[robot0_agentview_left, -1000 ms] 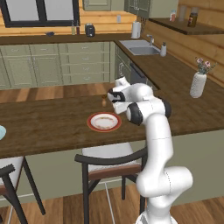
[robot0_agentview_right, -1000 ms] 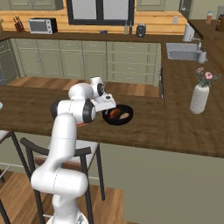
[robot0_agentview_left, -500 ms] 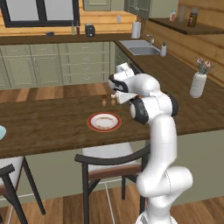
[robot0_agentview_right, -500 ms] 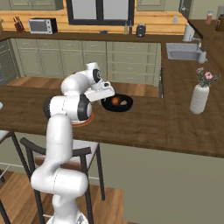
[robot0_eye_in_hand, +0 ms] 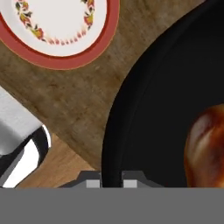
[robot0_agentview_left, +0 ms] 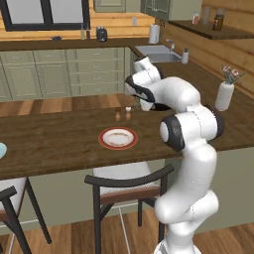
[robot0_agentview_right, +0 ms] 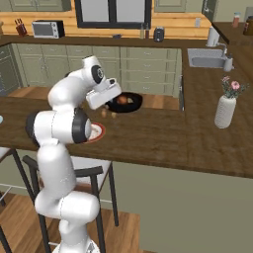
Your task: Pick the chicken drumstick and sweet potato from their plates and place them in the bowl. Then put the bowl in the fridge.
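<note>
Gripper: the gripper [robot0_eye_in_hand: 111, 180] was clenched on the rim of the bowl [robot0_eye_in_hand: 166, 113], one finger on each side of the black wall, in the hand view.
Bowl: the bowl [robot0_agentview_right: 124, 103] was held up above the wooden counter [robot0_agentview_right: 163, 136], clear of its surface, in front of the white hand.
Chicken drumstick: the chicken drumstick [robot0_eye_in_hand: 206, 146] lay inside the bowl, glossy and reddish-brown, toward the right edge of the hand view.
Sweet potato: a small pale tan lump [robot0_agentview_right: 129, 100] sat in the bowl beside the drumstick; it was too small to tell more.
Red-rimmed plate: the cream plate [robot0_agentview_left: 118, 138] lay flat on the counter below and beside the bowl, bare.
Blue plate: only an edge [robot0_agentview_left: 1, 150] showed at the far left of the counter.
Vase: a white vase [robot0_agentview_right: 225, 111] with flowers stood well apart on the counter.
</note>
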Motion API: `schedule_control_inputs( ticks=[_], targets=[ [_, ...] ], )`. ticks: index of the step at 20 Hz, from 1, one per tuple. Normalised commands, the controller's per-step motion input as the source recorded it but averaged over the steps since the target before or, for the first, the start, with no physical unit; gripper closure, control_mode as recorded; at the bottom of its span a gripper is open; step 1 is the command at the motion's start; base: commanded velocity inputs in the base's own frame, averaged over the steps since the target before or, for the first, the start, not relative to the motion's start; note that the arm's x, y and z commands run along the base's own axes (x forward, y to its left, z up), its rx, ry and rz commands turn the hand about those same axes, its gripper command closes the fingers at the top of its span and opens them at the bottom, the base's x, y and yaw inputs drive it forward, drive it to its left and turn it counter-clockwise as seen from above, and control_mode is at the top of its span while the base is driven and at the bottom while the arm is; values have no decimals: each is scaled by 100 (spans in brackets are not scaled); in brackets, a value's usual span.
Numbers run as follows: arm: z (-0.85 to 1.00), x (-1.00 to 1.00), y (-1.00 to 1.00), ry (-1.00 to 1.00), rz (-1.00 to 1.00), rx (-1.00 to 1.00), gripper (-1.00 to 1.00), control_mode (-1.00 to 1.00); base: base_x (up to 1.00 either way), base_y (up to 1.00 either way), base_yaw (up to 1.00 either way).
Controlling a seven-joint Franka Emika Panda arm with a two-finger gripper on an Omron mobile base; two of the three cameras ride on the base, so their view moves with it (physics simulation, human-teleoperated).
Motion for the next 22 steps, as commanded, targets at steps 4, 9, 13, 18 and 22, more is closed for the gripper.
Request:
schedule_control_inputs(
  ticks=[4,9,13,18,22],
  targets=[
    [0,-100,0,-6,61,0,100,-100,0,0,0],
    [48,-100,0,-1,46,6,100,-100,0,0,0],
    [25,-100,-20,-4,27,20,100,-100,0,0,0],
    [14,-64,-11,0,11,11,100,-100,0,0,0],
    [1,-55,1,0,0,0,100,-100,0,0,0]
  ],
)
